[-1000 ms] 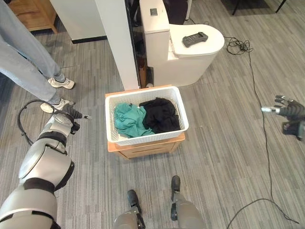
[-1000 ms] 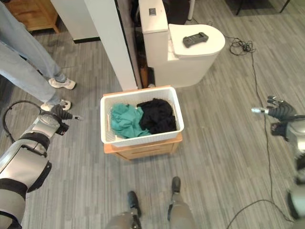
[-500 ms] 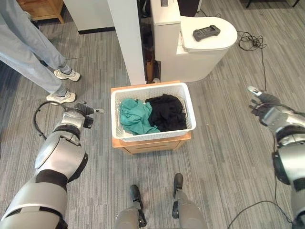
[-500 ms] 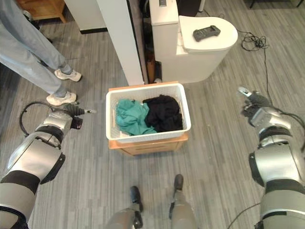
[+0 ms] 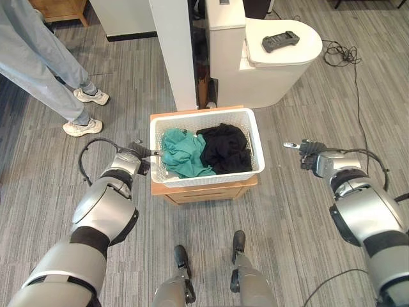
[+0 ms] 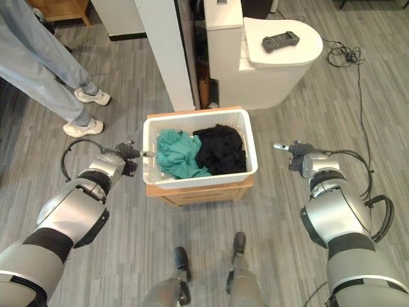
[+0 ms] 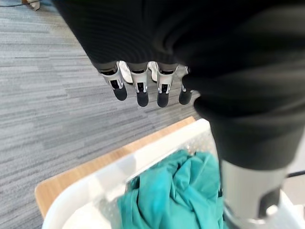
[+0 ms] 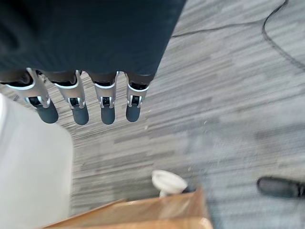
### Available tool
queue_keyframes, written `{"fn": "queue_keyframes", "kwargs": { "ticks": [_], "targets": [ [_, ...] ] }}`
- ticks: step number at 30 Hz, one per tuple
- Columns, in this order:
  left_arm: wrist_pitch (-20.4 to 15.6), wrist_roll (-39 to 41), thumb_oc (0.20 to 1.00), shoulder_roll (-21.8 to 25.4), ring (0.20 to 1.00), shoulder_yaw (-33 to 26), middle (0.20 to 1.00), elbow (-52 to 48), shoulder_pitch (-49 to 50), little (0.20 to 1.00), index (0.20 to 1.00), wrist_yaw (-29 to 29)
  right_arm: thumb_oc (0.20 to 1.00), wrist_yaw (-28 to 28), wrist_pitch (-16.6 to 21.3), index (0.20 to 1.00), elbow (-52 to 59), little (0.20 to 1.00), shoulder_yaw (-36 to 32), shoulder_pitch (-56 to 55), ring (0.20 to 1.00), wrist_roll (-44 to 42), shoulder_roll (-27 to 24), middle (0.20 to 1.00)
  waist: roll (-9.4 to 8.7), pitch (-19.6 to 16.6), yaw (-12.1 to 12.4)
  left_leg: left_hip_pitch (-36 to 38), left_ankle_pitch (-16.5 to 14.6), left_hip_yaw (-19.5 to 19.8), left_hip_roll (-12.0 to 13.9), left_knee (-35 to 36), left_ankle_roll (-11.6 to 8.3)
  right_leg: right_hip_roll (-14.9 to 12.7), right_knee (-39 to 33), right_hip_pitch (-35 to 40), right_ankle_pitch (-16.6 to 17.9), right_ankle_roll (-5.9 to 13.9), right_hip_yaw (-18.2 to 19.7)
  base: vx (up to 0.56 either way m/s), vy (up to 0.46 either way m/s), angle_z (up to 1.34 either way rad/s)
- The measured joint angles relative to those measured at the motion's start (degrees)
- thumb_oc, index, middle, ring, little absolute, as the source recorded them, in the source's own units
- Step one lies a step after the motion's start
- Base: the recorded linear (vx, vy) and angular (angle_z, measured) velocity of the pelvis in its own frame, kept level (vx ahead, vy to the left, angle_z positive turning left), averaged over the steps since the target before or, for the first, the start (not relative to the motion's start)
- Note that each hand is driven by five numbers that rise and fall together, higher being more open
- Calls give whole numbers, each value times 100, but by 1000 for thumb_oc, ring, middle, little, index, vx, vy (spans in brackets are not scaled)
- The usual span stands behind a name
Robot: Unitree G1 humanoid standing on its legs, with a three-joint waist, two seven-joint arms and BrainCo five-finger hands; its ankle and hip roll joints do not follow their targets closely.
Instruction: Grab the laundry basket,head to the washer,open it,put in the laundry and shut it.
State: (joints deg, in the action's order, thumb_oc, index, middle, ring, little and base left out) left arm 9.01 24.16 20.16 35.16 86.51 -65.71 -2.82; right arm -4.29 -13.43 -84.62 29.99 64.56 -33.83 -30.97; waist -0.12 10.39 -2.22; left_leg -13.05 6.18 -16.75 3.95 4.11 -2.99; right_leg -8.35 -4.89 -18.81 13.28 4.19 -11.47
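A white laundry basket (image 5: 206, 148) sits at the centre of the frame on a low wooden stand (image 5: 206, 191), holding a teal garment (image 5: 184, 153) on its left and black clothing (image 5: 225, 147) on its right. The robot's left hand (image 5: 139, 152) reaches in from the lower left, its fingers straight and open just beside the basket's left rim; whether they touch it cannot be told. The right hand (image 5: 309, 153), also open with fingers extended, hangs well apart from the basket's right rim, at the right of the frame.

The basket's long axis runs left to right across the frame, its short ends facing the two hands, its mouth upward. The likely hazard, as a judgement: with the hands unevenly placed, a one-sided push could slide the basket along the stand or tip it off the edge, spilling the clothes.

A person (image 5: 46, 61) in jeans stands at upper left; a white appliance (image 5: 268, 61) carrying a dark remote (image 5: 280, 41) stands above the basket.
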Motion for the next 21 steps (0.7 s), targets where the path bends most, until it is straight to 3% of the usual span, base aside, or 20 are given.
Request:
{"fn": "queue_keyframes", "kwargs": {
  "ticks": [8, 21],
  "targets": [
    [38, -16, 1000, -28, 1000, 10, 1000, 0, 4, 1000, 1000, -92, 1000, -105, -63, 1000, -115, 1000, 62, 268, 1000, 395, 20, 1000, -145, 75, -51, -190, 34, 3, 18, 5, 3, 23, 0, -196, 28, -5, 7, 0, 0, 0],
    [150, -49, 1000, -15, 1000, 342, 1000, 10, -392, 1000, 1000, -146, 1000, -129, -96, 1000, -239, 1000, 447, 931, 1000, 427, 72, 1000, -236, 129, -53, -446, 44, 38, 2, 5, 13, 8, 1, -434, 49, -27, -6, 1, 0, 0]
  ]
}}
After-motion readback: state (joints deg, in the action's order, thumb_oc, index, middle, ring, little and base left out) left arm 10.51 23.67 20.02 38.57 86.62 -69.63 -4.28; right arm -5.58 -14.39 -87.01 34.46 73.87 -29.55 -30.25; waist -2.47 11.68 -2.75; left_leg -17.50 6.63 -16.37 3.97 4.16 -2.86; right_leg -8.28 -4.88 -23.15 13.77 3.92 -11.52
